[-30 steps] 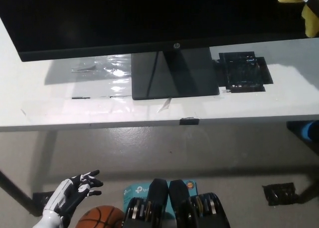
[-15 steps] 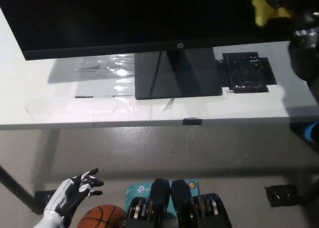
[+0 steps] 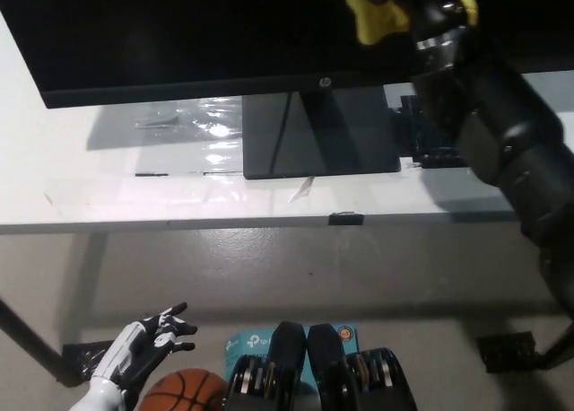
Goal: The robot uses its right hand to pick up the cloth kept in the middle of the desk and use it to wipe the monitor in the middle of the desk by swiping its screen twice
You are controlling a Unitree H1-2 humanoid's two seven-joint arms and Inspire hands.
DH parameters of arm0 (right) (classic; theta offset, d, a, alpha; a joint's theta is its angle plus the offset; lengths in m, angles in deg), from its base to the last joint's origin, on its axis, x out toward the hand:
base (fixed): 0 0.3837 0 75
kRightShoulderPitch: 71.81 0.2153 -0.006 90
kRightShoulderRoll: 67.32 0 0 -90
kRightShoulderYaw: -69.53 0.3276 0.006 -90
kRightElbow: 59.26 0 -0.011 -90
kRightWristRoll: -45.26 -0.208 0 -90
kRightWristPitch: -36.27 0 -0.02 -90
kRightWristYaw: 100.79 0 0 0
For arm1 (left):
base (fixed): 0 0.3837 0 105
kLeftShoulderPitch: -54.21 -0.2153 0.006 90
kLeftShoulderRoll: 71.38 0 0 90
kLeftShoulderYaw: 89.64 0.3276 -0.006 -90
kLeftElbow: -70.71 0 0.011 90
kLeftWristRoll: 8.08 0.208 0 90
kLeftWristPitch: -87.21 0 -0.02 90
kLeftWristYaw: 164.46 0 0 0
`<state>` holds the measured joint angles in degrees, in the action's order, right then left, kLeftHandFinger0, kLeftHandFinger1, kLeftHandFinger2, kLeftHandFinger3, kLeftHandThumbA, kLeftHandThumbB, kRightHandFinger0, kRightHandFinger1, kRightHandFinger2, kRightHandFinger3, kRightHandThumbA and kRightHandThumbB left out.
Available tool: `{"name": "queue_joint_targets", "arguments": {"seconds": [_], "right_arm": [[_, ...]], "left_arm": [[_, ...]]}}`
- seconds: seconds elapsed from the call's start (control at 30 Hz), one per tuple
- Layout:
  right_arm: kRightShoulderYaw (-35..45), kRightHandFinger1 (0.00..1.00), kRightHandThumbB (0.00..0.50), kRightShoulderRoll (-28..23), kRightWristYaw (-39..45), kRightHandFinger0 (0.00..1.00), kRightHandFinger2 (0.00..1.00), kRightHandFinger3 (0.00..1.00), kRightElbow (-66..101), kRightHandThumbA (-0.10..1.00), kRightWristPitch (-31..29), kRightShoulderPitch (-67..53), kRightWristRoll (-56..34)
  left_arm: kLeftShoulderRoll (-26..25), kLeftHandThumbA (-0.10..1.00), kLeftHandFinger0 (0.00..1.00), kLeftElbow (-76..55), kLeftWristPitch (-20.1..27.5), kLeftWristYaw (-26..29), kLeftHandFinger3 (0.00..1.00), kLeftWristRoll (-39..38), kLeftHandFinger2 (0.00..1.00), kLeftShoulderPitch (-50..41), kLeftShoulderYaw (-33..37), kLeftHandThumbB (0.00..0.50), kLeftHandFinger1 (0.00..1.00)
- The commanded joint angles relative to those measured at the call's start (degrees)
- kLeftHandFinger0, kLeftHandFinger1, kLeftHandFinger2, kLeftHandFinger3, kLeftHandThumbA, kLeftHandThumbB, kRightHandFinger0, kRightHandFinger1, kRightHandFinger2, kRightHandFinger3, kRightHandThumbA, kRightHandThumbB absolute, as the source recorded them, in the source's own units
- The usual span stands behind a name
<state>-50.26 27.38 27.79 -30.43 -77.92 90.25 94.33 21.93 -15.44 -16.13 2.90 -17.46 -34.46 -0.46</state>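
Yellow cloth (image 3: 377, 18); black monitor (image 3: 206, 34); white desk (image 3: 108, 182); orange basketball (image 3: 184, 393); black right arm (image 3: 502, 133).

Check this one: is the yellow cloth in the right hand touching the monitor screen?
Cannot tell. In the head view the yellow cloth in the right hand overlaps the monitor screen, but no contact or gap shows.

Basketball (image 3: 179, 391) on floor beside teal box (image 3: 244, 345); black tray (image 3: 429, 140) on desk.
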Motion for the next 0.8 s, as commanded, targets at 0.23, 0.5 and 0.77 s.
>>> {"name": "queue_joint_targets", "arguments": {"seconds": [0.23, 0.5, 0.77], "right_arm": [[-1.6, 0.00, 0.265, 7.7, -0.8, 0.00, 0.00, 0.04, -0.9, -0.10, 0.9, 7.9, 1.0], [-2.1, 0.00, 0.255, 9.2, -1.8, 0.00, 0.00, 0.12, 0.0, -0.10, -0.4, 8.0, 1.2], [-2.1, 0.00, 0.231, 7.3, -0.4, 0.00, 0.00, 0.05, 3.5, -0.10, -2.4, 5.1, 1.1]], "left_arm": [[-0.9, 0.36, 0.78, -0.8, 1.1, -1.4, 1.00, 0.2, 0.97, 1.7, 0.7, 0.052, 0.79], [-0.7, 0.40, 0.76, -0.6, 1.1, -1.1, 1.00, 0.9, 0.95, 1.4, 1.1, 0.080, 0.78], [-0.5, 0.36, 0.76, -0.7, 0.6, -1.2, 1.00, -0.2, 0.95, 0.7, 0.4, 0.082, 0.77]]}}
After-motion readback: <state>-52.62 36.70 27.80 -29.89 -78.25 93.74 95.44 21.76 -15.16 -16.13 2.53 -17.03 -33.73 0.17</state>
